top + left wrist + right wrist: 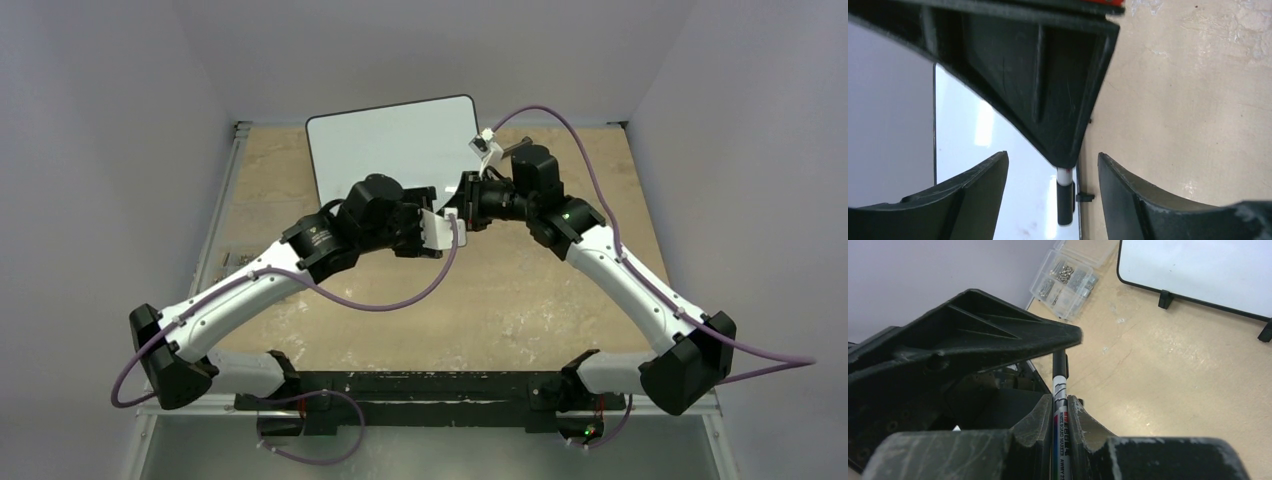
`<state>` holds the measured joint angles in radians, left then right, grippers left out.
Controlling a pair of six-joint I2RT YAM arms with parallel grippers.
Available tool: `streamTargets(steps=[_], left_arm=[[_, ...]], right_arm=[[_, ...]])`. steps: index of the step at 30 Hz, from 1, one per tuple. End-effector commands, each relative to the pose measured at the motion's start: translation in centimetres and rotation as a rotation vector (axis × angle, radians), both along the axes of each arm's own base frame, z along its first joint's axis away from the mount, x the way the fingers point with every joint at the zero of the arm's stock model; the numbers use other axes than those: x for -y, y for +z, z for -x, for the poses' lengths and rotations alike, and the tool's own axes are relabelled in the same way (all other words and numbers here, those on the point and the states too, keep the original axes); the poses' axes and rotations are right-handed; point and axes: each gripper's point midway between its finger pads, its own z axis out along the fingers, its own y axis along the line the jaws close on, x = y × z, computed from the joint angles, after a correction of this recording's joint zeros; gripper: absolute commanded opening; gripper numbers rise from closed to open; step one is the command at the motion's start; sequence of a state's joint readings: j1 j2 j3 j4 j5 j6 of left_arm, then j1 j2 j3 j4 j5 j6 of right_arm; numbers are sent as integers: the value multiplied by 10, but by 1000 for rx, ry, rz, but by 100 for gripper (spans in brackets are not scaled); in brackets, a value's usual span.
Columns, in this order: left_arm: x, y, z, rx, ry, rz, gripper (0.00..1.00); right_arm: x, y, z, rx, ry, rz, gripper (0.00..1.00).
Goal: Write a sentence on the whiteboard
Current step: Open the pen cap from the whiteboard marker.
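**While the board is blank, the marker is readied at its near right corner**

Although the task is to write, the whiteboard (400, 140) shows no writing on any part in view. It stands at the far middle of the table (520, 300), tilted on small black feet, which the right wrist view shows at its near rim.

The marker (1060, 385) lies just near of the board's near right corner. The right gripper (1060, 410) is clamped firmly on its printed barrel, jaws pressed against both sides. The black far end of the marker, seemingly the cap, points toward the left gripper (1053, 155). Its jaws stand apart on either side of that end and hold nothing. The left wrist view shows the black end (1064, 200) between the two spread fingers, touching neither.

A clear compartment box (1068, 282) of small screws sits well apart, at the left edge of the table.

The step in hand appears to be uncapping, though a handover cannot be ruled out. To do it well:

- The left fingers should close squarely on the black end only, clear of the right fingertip beside it.
- The pull should run straight along the marker's axis, with the right grip kept firm so the barrel does not slip.
- Both arms should stay clear of the board's rim and feet, since a nudge would shift the writing surface.
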<state>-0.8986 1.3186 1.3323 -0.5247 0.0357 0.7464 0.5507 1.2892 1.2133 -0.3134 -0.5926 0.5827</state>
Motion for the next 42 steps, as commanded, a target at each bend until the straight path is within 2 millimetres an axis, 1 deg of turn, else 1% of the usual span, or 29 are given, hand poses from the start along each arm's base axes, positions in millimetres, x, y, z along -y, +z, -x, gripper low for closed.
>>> streamTargets(steps=[1,5,8,10,16,19,21,23,30,32,34,35,37,38,42], left_arm=[[-27,28,8,74,40,63,68],[-49,27,21,24,44,88,69],[-59,26,28,-13,35,119,67],[-61,25,31,-37,28,133,64],[-52,17,44,-159,-35,145,64],[-44,19,45,-189,-54,176,64],[-39,19,42,-198,-54,193,61],[-36,19,39,-208,-51,198,56],[-23,23,30,-214,-54,226,46],[-21,22,26,-215,-50,226,42],[-20,21,23,-212,-44,225,32],[-19,21,21,-210,-37,224,24],[-20,21,17,-199,-22,222,2],[-20,21,14,-190,-13,223,0],[-25,16,4,-136,22,213,0]], right_arm=[[2,24,0,81,-9,-36,0],[3,25,1,91,-6,-36,0],[3,28,3,108,4,-41,0],[3,30,5,118,12,-45,0],[3,35,9,134,29,-60,0],[4,37,11,142,37,-68,0],[3,38,13,143,47,-71,0],[3,38,14,143,52,-73,0],[2,37,17,141,68,-78,0],[2,37,18,144,74,-81,0],[2,38,19,144,74,-82,0],[2,38,19,145,72,-82,0],[2,38,19,145,74,-83,0],[2,38,20,143,75,-84,0],[-1,41,26,123,105,-109,0]])
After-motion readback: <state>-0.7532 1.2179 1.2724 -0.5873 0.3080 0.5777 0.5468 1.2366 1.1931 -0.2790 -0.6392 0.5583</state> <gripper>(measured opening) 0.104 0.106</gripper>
